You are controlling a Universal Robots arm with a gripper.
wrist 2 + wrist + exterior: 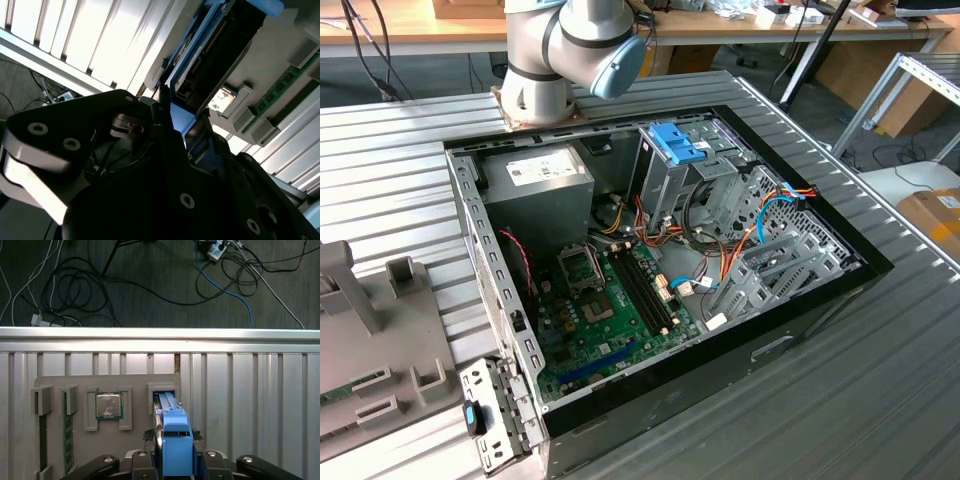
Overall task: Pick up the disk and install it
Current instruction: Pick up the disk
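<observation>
The flat dark disk with bright blue plastic rails point(177, 457) stands on edge in a slot of the grey plastic tray point(100, 382) (near a shiny square chip point(108, 405)), pinched on both sides by the black metal gripper point(176, 439).

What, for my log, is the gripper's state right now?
Gripper: shut on the disk at the grey fixture.

The disk point(175, 447) wears smooth blue plastic; the table point(250, 390) is ribbed, matt grey metal.
</observation>
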